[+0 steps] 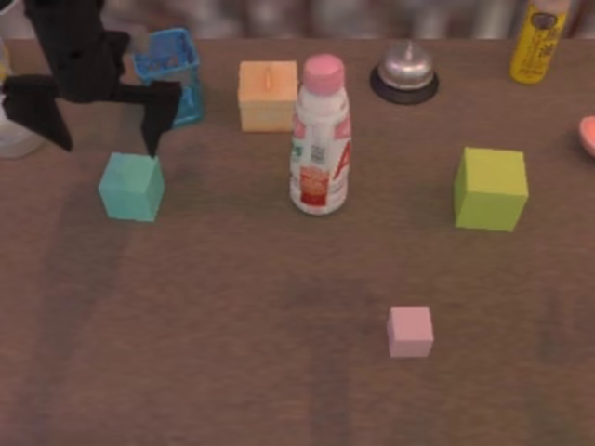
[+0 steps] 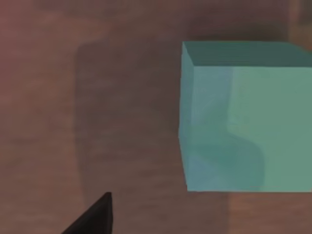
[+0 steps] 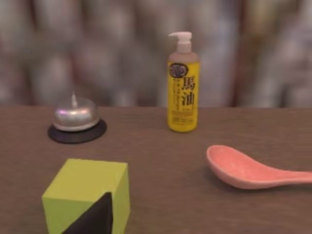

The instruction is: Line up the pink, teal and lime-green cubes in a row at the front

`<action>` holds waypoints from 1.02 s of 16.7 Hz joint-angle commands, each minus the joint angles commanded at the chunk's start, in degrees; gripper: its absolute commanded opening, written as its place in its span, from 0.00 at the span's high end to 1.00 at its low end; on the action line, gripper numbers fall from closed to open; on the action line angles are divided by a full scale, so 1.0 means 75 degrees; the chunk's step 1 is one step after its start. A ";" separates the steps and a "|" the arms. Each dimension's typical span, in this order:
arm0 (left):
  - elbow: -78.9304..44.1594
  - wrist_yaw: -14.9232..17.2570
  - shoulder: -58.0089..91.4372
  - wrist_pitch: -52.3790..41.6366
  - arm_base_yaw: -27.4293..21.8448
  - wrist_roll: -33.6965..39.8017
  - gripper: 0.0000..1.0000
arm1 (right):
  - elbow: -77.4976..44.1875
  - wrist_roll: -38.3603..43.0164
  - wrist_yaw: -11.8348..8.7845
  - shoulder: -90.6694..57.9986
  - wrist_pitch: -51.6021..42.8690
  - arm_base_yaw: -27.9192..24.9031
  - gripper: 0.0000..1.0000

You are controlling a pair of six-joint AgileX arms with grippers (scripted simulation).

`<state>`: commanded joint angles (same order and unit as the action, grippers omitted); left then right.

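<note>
The left gripper (image 1: 107, 139) hangs over the table's (image 1: 232, 307) far left with its two black fingers (image 1: 156, 116) spread wide and nothing between them. One fingertip sits just above the far edge of the teal cube (image 1: 132, 186), which lies at 5 o'clock of the gripper; the other fingertip is well to the cube's left. In the left wrist view the teal cube (image 2: 246, 117) rests flat on the table, uncovered by any finger. Behind the gripper, at 1 o'clock, stands a blue basket (image 1: 172, 70), with an orange box (image 1: 268, 95) beside it. At 3 o'clock stands a pink-capped bottle (image 1: 321, 139), upright, and farther right a bell (image 1: 405, 70). The lime cube (image 1: 491, 189) sits at the right, well apart from the others; the pink cube (image 1: 410, 332) lies nearer the front, at 7 o'clock of the lime one. The right gripper is out of the top view; whether it is wide or narrow I cannot tell.
</note>
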<state>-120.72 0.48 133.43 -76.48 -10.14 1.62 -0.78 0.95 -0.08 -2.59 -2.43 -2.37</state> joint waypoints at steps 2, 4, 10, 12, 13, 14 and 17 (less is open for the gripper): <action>-0.0367 -0.0021 0.0364 -0.0098 0.0013 0.0034 0.00 | 0.0092 -0.0108 0.0009 0.0294 0.0274 0.0203 0.00; -0.0433 -0.0026 0.0429 -0.0112 0.0016 0.0041 0.00 | 0.0105 -0.0127 0.0011 0.0345 0.0323 0.0240 0.00; -0.0289 -0.0023 0.0438 0.0026 0.0020 0.0035 0.00 | 0.0105 -0.0127 0.0011 0.0345 0.0323 0.0240 0.00; 0.0086 -0.0025 0.0514 0.0464 0.0023 0.0033 0.00 | 0.0105 -0.0127 0.0011 0.0345 0.0323 0.0240 0.00; 0.0327 -0.0024 0.0575 0.0788 0.0024 0.0032 0.00 | 0.0105 -0.0127 0.0011 0.0345 0.0323 0.0240 0.00; 0.0586 -0.0023 0.0644 0.1150 0.0025 0.0029 0.00 | 0.0105 -0.0127 0.0011 0.0345 0.0323 0.0240 0.00; 0.1275 -0.0021 0.0832 0.2048 0.0028 0.0025 0.00 | 0.0105 -0.0127 0.0011 0.0345 0.0323 0.0240 0.00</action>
<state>-111.16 0.32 139.67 -61.12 -9.94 1.80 0.00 0.00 0.00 0.00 0.00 -0.57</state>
